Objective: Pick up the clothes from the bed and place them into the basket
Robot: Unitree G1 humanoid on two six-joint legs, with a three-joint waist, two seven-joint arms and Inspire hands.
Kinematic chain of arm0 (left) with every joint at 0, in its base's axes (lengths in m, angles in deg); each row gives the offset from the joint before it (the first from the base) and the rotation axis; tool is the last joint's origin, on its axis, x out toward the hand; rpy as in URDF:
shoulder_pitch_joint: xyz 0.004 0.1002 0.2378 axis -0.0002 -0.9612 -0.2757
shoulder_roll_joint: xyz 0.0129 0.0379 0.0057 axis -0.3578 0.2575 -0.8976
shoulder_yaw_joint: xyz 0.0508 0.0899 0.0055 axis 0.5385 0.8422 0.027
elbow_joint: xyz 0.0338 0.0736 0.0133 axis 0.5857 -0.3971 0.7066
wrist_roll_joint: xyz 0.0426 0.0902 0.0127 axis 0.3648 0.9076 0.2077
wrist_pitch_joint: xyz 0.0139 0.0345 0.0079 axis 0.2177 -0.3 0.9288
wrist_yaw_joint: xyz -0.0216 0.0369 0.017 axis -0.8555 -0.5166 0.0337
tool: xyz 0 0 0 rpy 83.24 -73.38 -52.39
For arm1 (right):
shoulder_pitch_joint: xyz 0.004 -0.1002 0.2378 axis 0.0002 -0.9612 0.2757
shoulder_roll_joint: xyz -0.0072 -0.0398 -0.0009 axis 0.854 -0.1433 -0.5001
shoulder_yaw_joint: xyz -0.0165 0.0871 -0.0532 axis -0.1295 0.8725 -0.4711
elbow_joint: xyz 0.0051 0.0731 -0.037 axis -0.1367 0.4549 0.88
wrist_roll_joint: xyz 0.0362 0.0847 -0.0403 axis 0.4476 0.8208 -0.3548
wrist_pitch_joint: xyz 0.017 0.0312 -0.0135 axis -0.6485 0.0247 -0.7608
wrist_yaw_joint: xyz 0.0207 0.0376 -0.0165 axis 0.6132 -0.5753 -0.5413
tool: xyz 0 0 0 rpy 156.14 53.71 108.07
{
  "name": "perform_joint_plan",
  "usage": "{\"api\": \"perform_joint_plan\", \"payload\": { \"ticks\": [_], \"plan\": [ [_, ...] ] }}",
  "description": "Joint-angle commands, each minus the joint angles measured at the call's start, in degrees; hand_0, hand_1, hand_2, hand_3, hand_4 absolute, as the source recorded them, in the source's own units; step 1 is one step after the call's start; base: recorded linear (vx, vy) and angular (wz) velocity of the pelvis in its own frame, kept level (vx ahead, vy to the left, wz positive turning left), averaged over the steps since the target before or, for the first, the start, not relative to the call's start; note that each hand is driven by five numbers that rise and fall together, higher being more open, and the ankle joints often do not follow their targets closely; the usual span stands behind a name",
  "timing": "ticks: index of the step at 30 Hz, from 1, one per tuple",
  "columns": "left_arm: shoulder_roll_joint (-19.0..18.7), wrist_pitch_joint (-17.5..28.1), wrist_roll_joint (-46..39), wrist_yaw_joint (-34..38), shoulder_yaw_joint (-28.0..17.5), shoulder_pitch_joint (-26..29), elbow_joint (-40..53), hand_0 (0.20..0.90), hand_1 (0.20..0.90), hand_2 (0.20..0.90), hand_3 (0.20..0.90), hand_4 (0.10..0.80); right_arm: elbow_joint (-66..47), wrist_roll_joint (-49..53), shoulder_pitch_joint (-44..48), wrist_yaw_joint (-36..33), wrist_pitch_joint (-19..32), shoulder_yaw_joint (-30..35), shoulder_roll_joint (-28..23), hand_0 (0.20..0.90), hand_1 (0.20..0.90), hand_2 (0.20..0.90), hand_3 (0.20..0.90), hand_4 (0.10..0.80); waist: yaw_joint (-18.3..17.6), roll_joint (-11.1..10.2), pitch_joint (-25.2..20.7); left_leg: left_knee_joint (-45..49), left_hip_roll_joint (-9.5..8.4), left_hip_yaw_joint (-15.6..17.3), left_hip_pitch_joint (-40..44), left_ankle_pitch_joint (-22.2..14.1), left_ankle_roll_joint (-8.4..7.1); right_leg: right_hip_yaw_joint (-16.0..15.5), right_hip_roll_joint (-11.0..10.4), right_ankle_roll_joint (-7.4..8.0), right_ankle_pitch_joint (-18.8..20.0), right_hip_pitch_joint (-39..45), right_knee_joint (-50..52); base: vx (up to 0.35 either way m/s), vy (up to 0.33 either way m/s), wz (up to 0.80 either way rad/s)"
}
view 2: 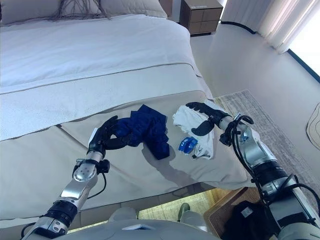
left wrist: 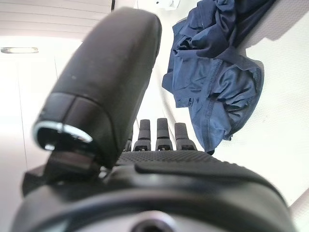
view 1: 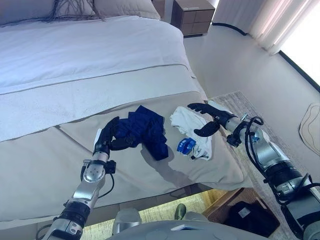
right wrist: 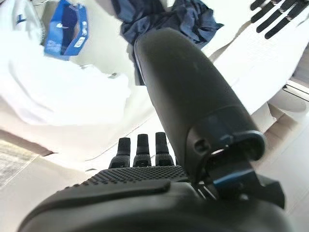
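A crumpled navy garment [view 1: 147, 129] lies on the beige bed cover [view 1: 45, 155] near the bed's foot. A white garment with a separate blue, box-like item by it lies just to its right. My left hand [view 1: 106, 138] is open at the navy garment's left edge, with the thumb clear of the cloth; the garment also shows in the left wrist view [left wrist: 217, 72]. My right hand [view 1: 209, 119] is open and hovers over the white garment's right side, which also shows in the right wrist view [right wrist: 48, 82]. A wicker basket [view 2: 223, 209] stands on the floor below the bed's right corner, with something dark inside.
A white duvet [view 1: 85, 50] and pillows [view 1: 120, 6] cover the far part of the bed. A wooden nightstand [view 1: 193, 16] stands at the back right. A patterned rug [view 1: 235, 100] lies on the floor to the right, and curtains [view 1: 280, 20] hang beyond.
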Motion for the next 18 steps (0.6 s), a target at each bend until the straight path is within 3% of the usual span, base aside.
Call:
{"api": "perform_joint_plan", "payload": {
  "ticks": [1,9,13,18],
  "plan": [
    [-1.2,6.5,1.3,0.5,-1.0,2.7,0.9,0.9,0.9,0.9,0.9,0.8,-4.2,-1.3,4.0,-3.5,2.7,-0.4,-4.3,0.9,0.9,0.9,0.9,0.8,0.4,0.1,-3.2,1.5,1.05,0.0,-1.1,-4.3,-0.07,2.1,-3.2,3.1,-1.3,-1.1,3.1,0.0,0.0,0.0],
    [-1.7,5.6,0.9,1.0,-0.4,1.8,3.9,0.9,0.9,0.9,0.9,0.8,3.4,-1.5,4.8,-17.2,-6.9,3.6,-2.9,0.9,0.9,0.9,0.9,0.8,1.1,0.7,-2.1,2.7,1.06,-0.7,-2.0,-4.9,-0.08,1.9,-3.0,2.74,-1.8,-1.9,3.9,0.004,-0.016,0.01],
    [-3.3,5.6,-1.1,0.3,0.9,3.3,6.7,0.9,0.9,0.9,0.9,0.8,11.7,5.9,11.3,-22.1,-9.5,3.7,-3.3,0.9,0.9,0.9,0.9,0.8,2.6,1.8,0.6,6.2,0.93,-1.8,-6.2,-5.5,-0.6,1.5,-3.1,1.94,-2.3,-4.9,5.3,-0.138,-0.025,0.05],
    [-5.0,9.0,-5.0,1.1,3.7,8.2,10.1,0.9,0.9,0.9,0.9,0.8,24.2,12.1,28.3,-26.8,-9.0,-0.2,-8.7,0.9,0.9,0.9,0.9,0.8,4.4,5.7,9.1,13.9,0.1,-3.6,-16.2,-5.7,-1.05,-0.4,-4.3,0.2,-3.7,-13.7,12.6,-0.308,0.024,0.16]
  ]
}}
